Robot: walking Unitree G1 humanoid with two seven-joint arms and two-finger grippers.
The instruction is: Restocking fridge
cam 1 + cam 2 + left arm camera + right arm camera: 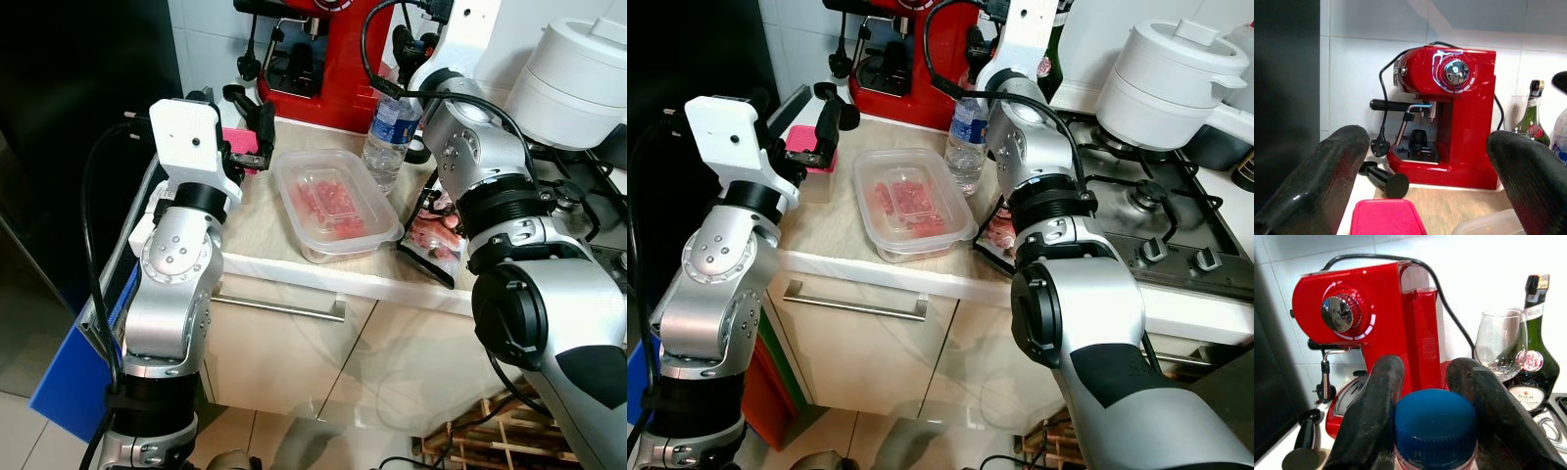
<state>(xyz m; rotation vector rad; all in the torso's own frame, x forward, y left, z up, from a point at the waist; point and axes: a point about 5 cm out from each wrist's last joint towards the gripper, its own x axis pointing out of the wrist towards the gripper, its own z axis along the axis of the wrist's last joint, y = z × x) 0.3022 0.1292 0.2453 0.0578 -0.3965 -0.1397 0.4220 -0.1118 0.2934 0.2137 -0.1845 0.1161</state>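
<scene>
Left eye view: on the pale wooden worktop [265,230] stand one clear plastic water bottle with a blue cap [390,134], one clear lidded plastic tub of pink meat pieces [333,202] near the front edge, one flat black pack of sliced meat [436,240] overhanging that edge to the tub's right, and one pink box [240,147] at the far left; bare worktop lies left of the tub; one red espresso machine [323,54] stands at the back.

Right eye view: one white pot [1171,83] sits on the gas hob [1176,230] at right; one drawer handle [854,304] runs below the worktop edge.

Left wrist view: the left pincer [1420,181] hovers wide apart, holding nothing, above the pink box.

Right wrist view: the right pincer [1434,401] has a finger set against each side of the bottle's cap; one wine glass [1498,345] and one dark green bottle [1533,350] stand behind.
</scene>
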